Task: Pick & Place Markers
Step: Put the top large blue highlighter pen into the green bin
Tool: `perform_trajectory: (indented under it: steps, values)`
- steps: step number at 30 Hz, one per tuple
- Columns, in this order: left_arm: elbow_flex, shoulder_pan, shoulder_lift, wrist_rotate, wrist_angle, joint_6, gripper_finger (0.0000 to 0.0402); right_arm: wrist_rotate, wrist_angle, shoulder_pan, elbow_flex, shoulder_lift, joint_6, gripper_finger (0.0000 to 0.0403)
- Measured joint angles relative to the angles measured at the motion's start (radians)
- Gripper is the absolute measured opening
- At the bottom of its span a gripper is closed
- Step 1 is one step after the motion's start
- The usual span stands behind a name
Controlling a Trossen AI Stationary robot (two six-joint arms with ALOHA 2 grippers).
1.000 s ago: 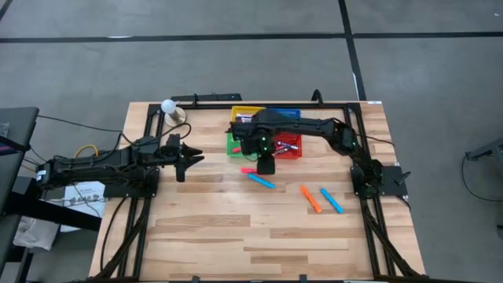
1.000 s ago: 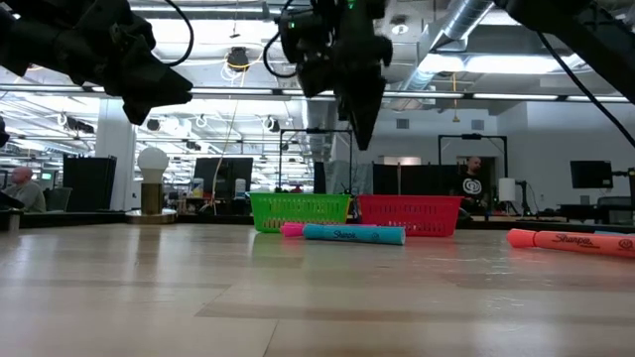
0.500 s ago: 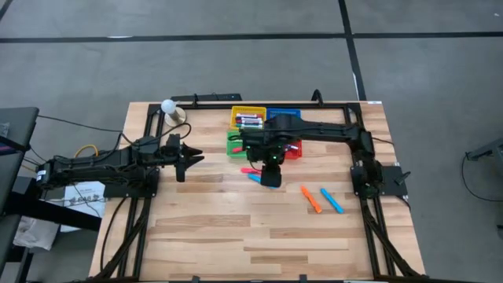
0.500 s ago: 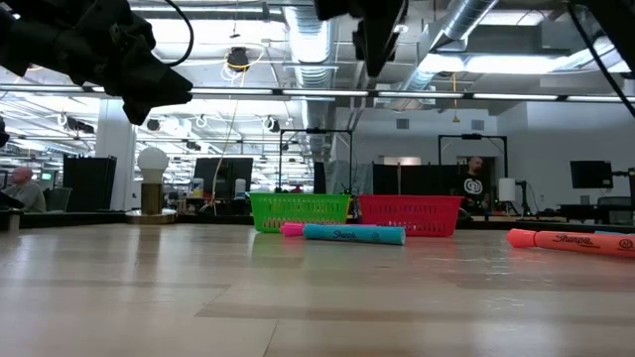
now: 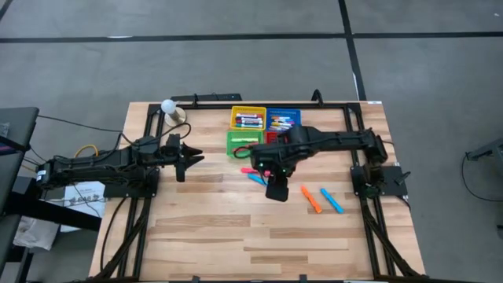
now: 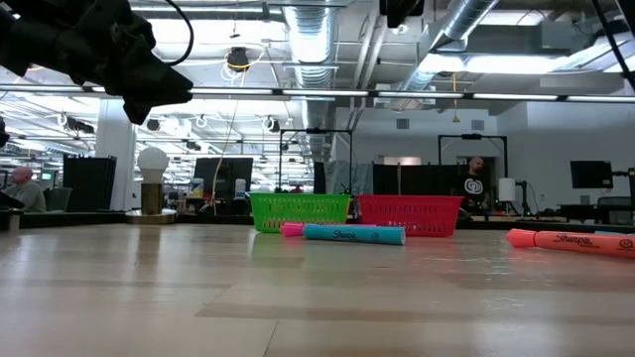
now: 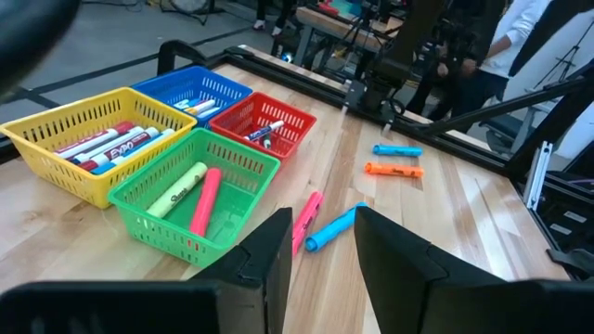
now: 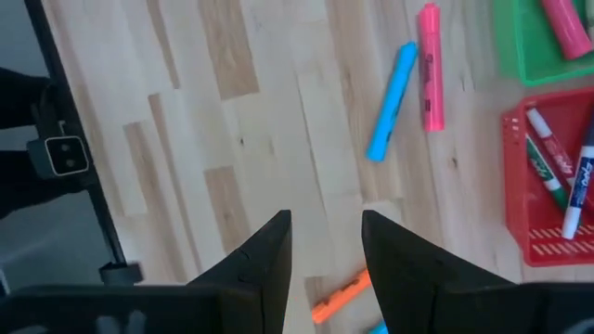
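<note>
Four markers lie flat on the table: a pink one (image 5: pixel 248 170) and a blue one (image 5: pixel 258 180) near the baskets, an orange one (image 5: pixel 310 199) and another blue one (image 5: pixel 331 200) farther right. More markers lie in the yellow (image 5: pixel 247 118), blue (image 5: pixel 283 118), green (image 5: pixel 242 142) and red (image 7: pixel 260 121) baskets. My right gripper (image 5: pixel 275 191) hangs open and empty high above the table, just beside the pink (image 8: pixel 429 65) and blue (image 8: pixel 390 102) pair. My left gripper (image 5: pixel 189 157) waits open left of the baskets.
A white ball on a small stand (image 5: pixel 168 107) sits at the far left corner. A black frame (image 5: pixel 346 106) borders the table's far edge and sides. Bare wood (image 5: pixel 236 236) stretches across the near half. In the low view, a person (image 6: pixel 474 183) stands in the room beyond.
My right gripper has moved from beside the red basket toward the table's near edge and has risen, leaving the top of the low view. It stays open and carries nothing. The markers on the table have not moved.
</note>
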Motion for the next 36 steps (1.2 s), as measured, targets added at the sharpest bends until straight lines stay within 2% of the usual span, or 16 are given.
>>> perform_trajectory:
  steps: [9, 14, 19, 24, 30, 36]
  values:
    - [0.000, 0.000, 0.000, 0.000, 0.008, 0.000, 0.0117, 0.107, 0.003, 0.060, 0.000, -0.003, 0.109, 0.0123]
    - [0.000, 0.000, 0.000, 0.000, 0.014, 0.000, 0.0117, 0.151, 0.079, 0.060, -0.020, 0.000, 0.128, 0.0123]
    - [0.000, 0.000, 0.000, 0.000, 0.015, 0.000, 0.0117, 0.155, 0.157, 0.039, -0.128, 0.004, 0.129, 0.0123]
    - [0.000, 0.000, 0.000, 0.000, 0.021, 0.000, 0.0117, 0.207, 0.265, 0.008, -0.299, 0.006, 0.144, 0.0123]
    - [0.000, 0.000, 0.000, 0.000, 0.022, 0.000, 0.0117, 0.187, 0.479, -0.014, -0.474, 0.004, 0.129, 0.0123]
    - [0.000, 0.000, 0.000, 0.000, 0.022, 0.000, 0.0117, 0.188, 0.582, -0.037, -0.585, 0.003, 0.125, 0.0123]
